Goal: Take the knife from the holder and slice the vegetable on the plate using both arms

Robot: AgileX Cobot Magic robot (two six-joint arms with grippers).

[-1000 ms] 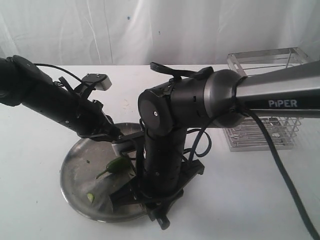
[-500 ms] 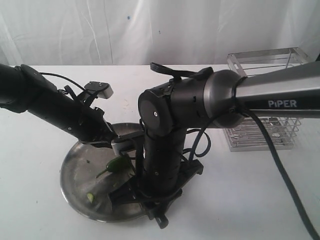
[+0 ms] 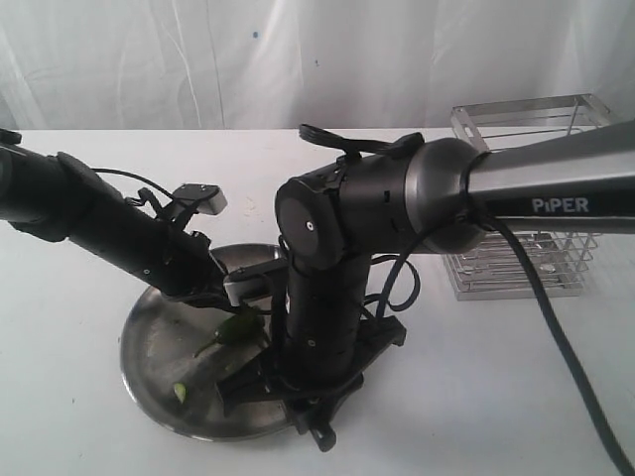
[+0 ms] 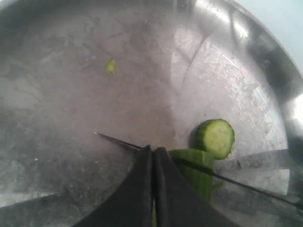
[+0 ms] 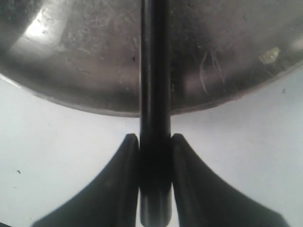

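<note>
On steel plate (image 3: 149, 342): chilli-like vegetable (image 3: 236, 327), loose green slice (image 3: 180, 392).

Left wrist view only: left gripper (image 4: 154, 156) fingers pressed together over vegetable (image 4: 194, 168); cut round (image 4: 215, 138) beside; thin knife edge across it.

Right wrist view only: right gripper (image 5: 155, 142) clamped on black knife (image 5: 155, 71) handle, over plate rim (image 5: 71, 94).

Wire holder (image 3: 526, 198) far right, well apart. White table (image 3: 476, 387), white curtain (image 3: 298, 59) behind.

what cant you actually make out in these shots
- Exterior view: the slim black knife's blade is hidden behind the black right arm.
- Right wrist view: the knife runs off the top edge, so its tip is unseen.
- Left wrist view: the dark-green vegetable is partly covered by the shut left gripper.
- Exterior view: the shiny silver wire holder is partly hidden by the arm's grey tube.
</note>
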